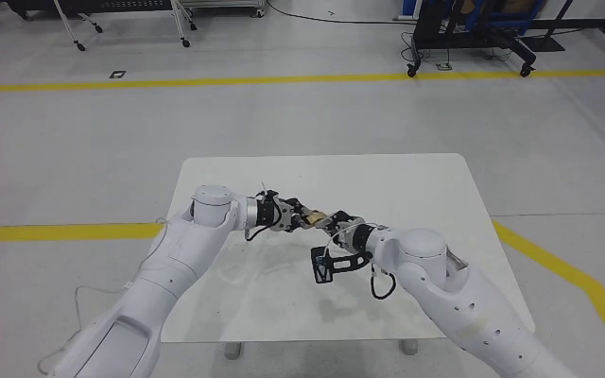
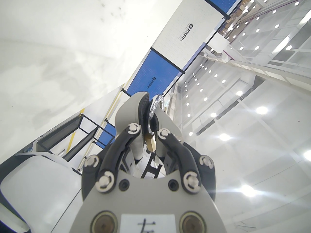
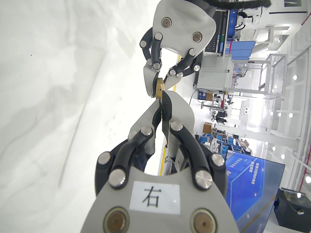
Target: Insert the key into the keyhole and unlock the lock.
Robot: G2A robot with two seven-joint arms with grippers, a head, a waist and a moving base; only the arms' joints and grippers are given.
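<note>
**Q.** What are the surface and the room?

**A.** A white, matte, round-cornered table (image 1: 425,189) stands on a pale grey glossy floor (image 1: 284,123) crossed by yellow tape lines (image 1: 236,84). Blue and white partition panels (image 2: 194,20) and rows of ceiling lights (image 2: 262,110) appear in the left wrist view.

**Q.** Where is the lock?

**A.** The lock (image 3: 160,90) is held in the air above the middle of the table, between the two arms. It has a small rectangular brass body and a curved, polished steel shackle (image 2: 155,101).

**Q.** How do the pincers stand?

**A.** The left gripper (image 1: 295,214) is clamped on the lock, its ribbed black pads (image 2: 143,105) against the lock's sides. The right gripper (image 3: 162,98) has its fingers pressed together and its tips touch the brass end face. It is apparently clamped on the key, which the pads hide.

**Q.** What are the grippers made of?

**A.** They have smooth grey shells, black linkages and bright round rivets.
</note>
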